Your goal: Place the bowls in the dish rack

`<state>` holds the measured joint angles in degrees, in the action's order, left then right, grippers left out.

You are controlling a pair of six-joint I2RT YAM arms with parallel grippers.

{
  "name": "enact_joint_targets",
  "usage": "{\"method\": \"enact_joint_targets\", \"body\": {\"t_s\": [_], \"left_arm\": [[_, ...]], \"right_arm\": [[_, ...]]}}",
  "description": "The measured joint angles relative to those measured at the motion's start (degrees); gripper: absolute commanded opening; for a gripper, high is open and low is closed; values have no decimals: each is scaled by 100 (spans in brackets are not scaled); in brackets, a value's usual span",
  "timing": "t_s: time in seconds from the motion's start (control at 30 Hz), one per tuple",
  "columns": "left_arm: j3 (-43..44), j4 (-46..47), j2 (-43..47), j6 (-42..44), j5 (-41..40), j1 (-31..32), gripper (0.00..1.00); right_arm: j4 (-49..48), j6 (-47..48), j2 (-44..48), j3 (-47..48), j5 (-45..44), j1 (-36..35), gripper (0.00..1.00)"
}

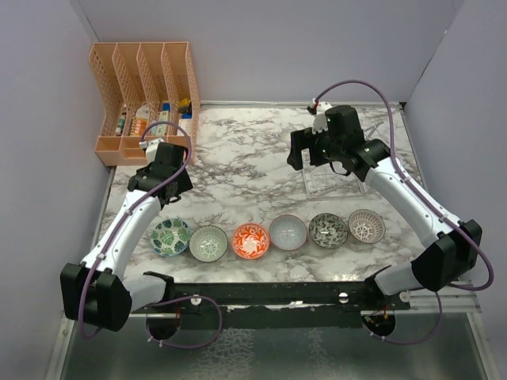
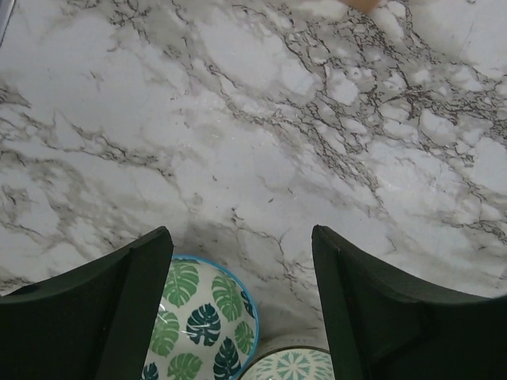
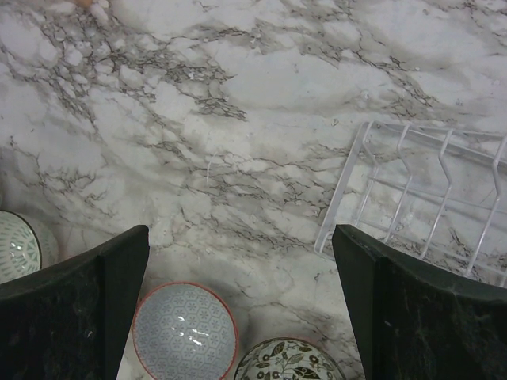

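Note:
Six bowls stand in a row near the table's front edge: green-leaf (image 1: 171,237), pale green (image 1: 208,242), red-orange (image 1: 250,241), light blue-grey (image 1: 287,232), dark grey speckled (image 1: 328,229), pink-white lattice (image 1: 366,226). The clear dish rack (image 1: 329,180) lies empty behind the right-hand bowls. My left gripper (image 1: 162,194) is open and empty, above the marble just behind the green-leaf bowl (image 2: 198,324) and the pale green bowl (image 2: 297,368). My right gripper (image 1: 333,158) is open and empty, raised beside the rack (image 3: 420,198), with the blue-grey bowl (image 3: 184,332) and speckled bowl (image 3: 285,362) below it.
An orange plastic file organizer (image 1: 146,95) holding small bottles stands at the back left corner. Grey walls close in the table at the left, back and right. Bare marble (image 1: 238,166) lies between the two grippers.

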<state>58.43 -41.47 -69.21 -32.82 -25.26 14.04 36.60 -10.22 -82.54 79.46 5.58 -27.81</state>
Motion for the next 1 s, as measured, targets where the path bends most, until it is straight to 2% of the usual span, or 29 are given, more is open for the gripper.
{"method": "enact_joint_targets", "body": {"t_s": [0.3, 0.7, 0.83, 1.0], "left_arm": [[-767, -442, 553, -848, 791, 186, 71], [-1547, 85, -9, -1102, 1609, 197, 69], [-1582, 136, -197, -1134, 1698, 197, 65], [-1582, 201, -262, -1176, 1703, 197, 52]], "right_arm": [[0, -2, 0, -304, 35, 0, 100], [0, 0, 4, -210, 184, 0, 100], [2, 4, 4, -210, 181, 0, 100], [2, 11, 4, -210, 181, 0, 100]]}}
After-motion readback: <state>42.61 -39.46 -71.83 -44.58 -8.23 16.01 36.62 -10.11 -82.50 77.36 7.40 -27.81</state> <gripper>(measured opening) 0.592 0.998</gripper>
